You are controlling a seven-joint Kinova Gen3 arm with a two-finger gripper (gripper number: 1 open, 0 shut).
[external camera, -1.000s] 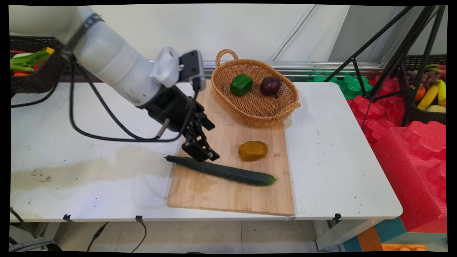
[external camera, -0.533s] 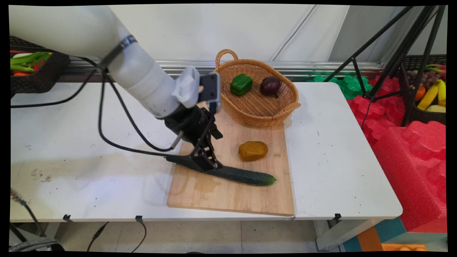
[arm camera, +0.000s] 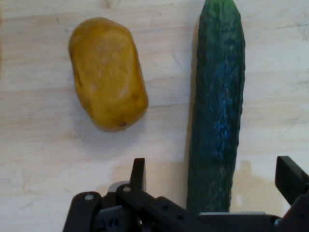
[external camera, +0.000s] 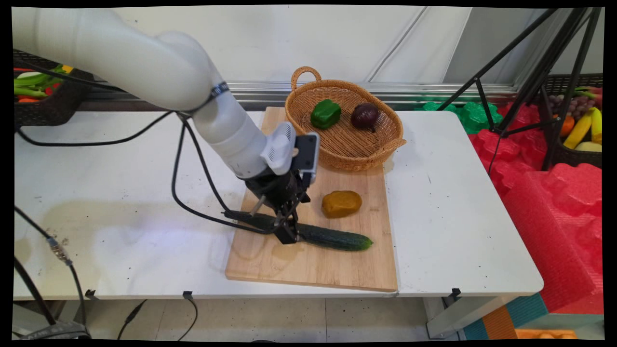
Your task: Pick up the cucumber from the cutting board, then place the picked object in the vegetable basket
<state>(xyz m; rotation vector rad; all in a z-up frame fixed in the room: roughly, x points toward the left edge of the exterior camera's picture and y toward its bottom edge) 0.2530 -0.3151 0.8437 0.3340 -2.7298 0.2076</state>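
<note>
A long dark green cucumber [external camera: 332, 237] [arm camera: 216, 111] lies across the wooden cutting board [external camera: 313, 267]. My gripper [external camera: 288, 234] [arm camera: 212, 176] is low over its middle, open, with one finger [arm camera: 138, 175] on each side of it and not closed on it. A yellow-brown potato [external camera: 341, 203] [arm camera: 108, 72] rests on the board just beyond the cucumber, apart from it. The arm hides part of the cucumber's left half in the main view.
A wicker basket [external camera: 385, 144] at the board's far end holds a green pepper [external camera: 326, 113] and a dark purple onion [external camera: 365, 115]. Black cables [external camera: 193, 183] hang over the table's left. A tripod [external camera: 530, 77] and red foam [external camera: 554, 193] stand right of the table.
The arm has come mostly straight down, bringing the gripper low over the cucumber's middle, with the fingers now straddling it. The cucumber and potato have not moved.
</note>
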